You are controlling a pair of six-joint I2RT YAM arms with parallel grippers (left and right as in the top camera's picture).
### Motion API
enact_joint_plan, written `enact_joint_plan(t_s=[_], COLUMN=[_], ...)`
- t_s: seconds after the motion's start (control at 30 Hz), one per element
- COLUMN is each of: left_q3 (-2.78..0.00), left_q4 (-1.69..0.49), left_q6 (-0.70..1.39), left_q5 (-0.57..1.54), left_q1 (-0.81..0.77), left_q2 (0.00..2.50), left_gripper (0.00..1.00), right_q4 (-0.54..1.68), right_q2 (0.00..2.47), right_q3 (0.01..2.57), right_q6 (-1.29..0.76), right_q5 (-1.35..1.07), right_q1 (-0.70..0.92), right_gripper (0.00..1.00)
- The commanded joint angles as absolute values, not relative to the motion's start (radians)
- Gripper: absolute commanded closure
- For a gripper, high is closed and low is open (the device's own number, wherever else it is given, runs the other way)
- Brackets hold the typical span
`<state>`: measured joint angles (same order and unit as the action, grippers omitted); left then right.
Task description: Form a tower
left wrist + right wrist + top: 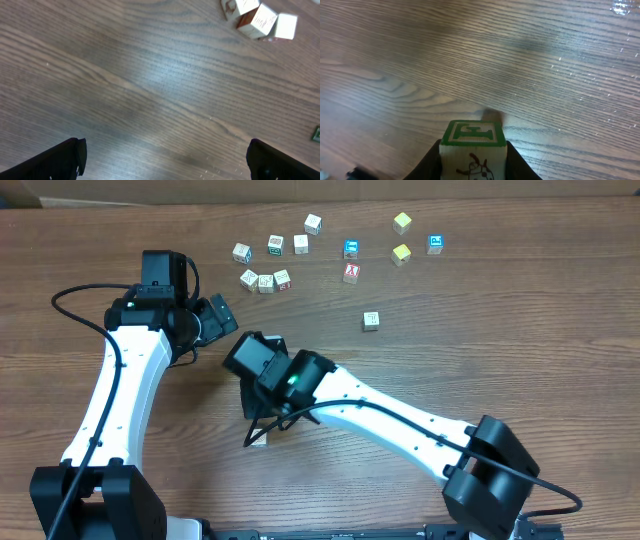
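Observation:
My right gripper [472,162] is shut on a pale wooden cube [472,150] that has a green letter on its top face and a small drawing on the side facing the camera. It hangs over bare table. In the overhead view this cube [258,441] is hidden under the right gripper, near the table's front middle. My left gripper [222,315] stands wide open with nothing between its fingers [67,155], over bare wood. The tower is out of view.
Several loose letter cubes [266,281] lie scattered along the far side, among them blue-faced [351,249], red-faced [351,273] and yellow [401,254] ones. A lone cube [371,321] lies nearer the middle. Three cubes [260,19] show at the left wrist view's top right.

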<state>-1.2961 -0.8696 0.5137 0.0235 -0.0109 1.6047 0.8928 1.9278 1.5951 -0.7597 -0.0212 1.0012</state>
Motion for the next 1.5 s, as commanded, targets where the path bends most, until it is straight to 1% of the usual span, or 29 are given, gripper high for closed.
enact_joint_plan(t_s=[0.0,0.17,0.3,0.37,0.7,0.8,0.83,0.87,1.0,1.2,1.47], left_q3=[-1.309,-1.309,-1.309,-1.309,-1.309,-1.309,-1.309,-1.309,-1.309,-1.309,-1.309], left_q4=[-0.863,-0.863,-0.863,-0.863,-0.863,-0.863,-0.863,-0.863,-0.863,-0.863,-0.863], left_q6=[0.498,0.497,0.497,0.497,0.497,0.497,0.497,0.497,0.497,0.497,0.497], left_q5=[0.026,0.001,-0.011,-0.011,-0.011,-0.011,-0.011,-0.011,-0.010,-0.010,-0.010], left_q1=[0.020,0.065,0.083,0.084,0.084,0.084,0.084,0.084,0.084,0.084,0.084], left_q2=[1.602,1.602,1.602,1.603,1.603,1.603,1.602,1.603,1.603,1.602,1.603], left_gripper=[0.00,0.00,0.01,0.01,0.01,0.01,0.00,0.00,0.00,0.01,0.00], right_q4=[0.890,0.883,0.879,0.875,0.917,0.958,0.968,0.976,0.976,0.977,0.963], right_q2=[1.967,2.006,2.033,2.036,2.036,2.036,2.036,2.036,2.036,2.036,2.036], right_q3=[1.589,1.589,1.589,1.589,1.589,1.589,1.589,1.589,1.589,1.589,1.589], right_q6=[-0.789,-0.780,-0.698,-0.640,-0.094,0.034,0.060,0.083,0.091,0.365,0.561], right_q5=[0.056,0.153,0.165,0.154,0.129,0.109,0.099,0.087,0.079,-0.057,-0.066], right_q1=[1.045,1.095,1.119,1.126,1.134,1.134,1.134,1.134,1.132,1.130,1.119], right_gripper=[0.84,0.84,0.84,0.86,0.87,0.88,0.91,0.96,0.96,0.95,0.95])
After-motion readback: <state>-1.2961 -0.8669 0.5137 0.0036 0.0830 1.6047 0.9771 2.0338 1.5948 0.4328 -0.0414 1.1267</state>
